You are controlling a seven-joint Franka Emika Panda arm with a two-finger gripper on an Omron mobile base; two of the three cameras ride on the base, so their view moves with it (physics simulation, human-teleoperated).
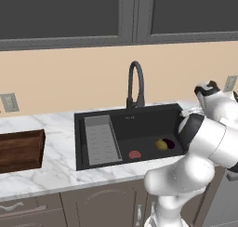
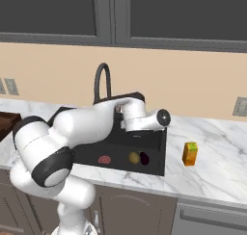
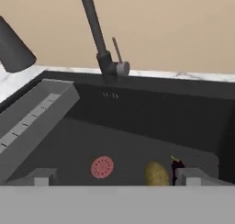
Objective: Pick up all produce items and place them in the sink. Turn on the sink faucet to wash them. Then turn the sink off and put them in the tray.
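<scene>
The hand (image 3: 114,178) hangs spread wide and empty over the sink (image 3: 137,122); olive-yellow lump (image 3: 157,173) and purple lump (image 3: 177,167) lie just below its right fingertip (image 3: 186,175).

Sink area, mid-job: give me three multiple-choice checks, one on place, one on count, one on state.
1. Where is the yellow lump?
A. in the tray
B. in the sink
C. on the counter

2. How many produce pieces lie in the sink?
A. one
B. two
C. three

3. What are the fingers doing?
A. spread apart, holding nothing
B. closed on the faucet lever
C. gripping the orange block

Key: 1 B, it lies on the basin floor beside the purple lump. 2 B, yellow and purple, near the red disc. 3 A, the gripper hangs over the basin, fingertips wide apart.
</scene>
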